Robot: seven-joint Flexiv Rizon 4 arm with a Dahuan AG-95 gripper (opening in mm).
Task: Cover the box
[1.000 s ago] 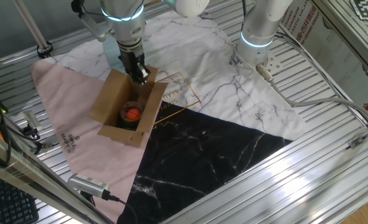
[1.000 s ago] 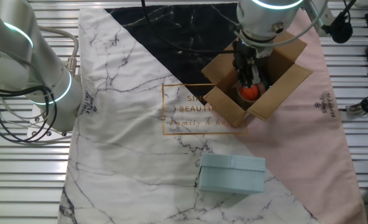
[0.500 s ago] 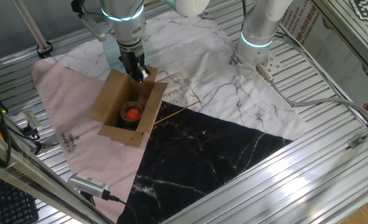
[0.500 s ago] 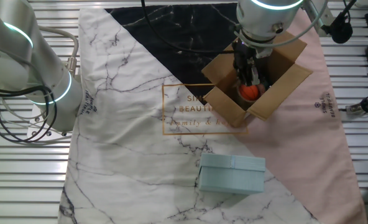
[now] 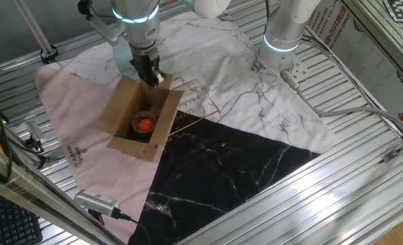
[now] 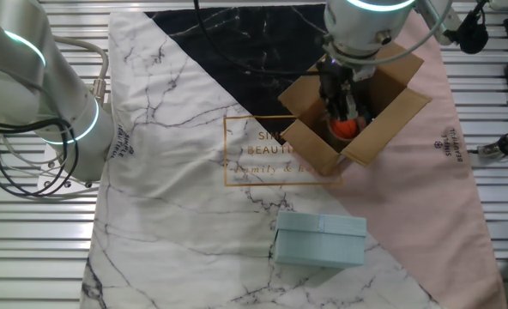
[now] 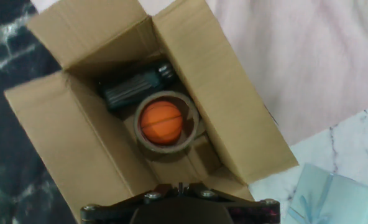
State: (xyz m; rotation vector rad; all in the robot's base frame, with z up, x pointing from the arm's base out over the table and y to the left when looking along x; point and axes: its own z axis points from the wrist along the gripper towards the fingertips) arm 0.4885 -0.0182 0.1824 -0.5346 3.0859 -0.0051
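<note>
1. Centre-left of one fixed view: box (image 5: 141,117) on cloth (image 5: 256,88), flaps open; light, stiff cardboard, flaps bend easily, so push them at their free edges.
2. Above its upper rim: gripper (image 5: 152,79), opening unclear, holding nothing seen.
3. Inside: tape roll (image 7: 165,122), orange ball (image 7: 161,122).

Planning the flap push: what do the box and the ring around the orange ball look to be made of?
The box: matte brown cardboard, going by its folded flaps and raw edges. The ring: probably a roll of brown packing tape, glossy-looking; not certain. The orange ball sits in its hole.
</note>
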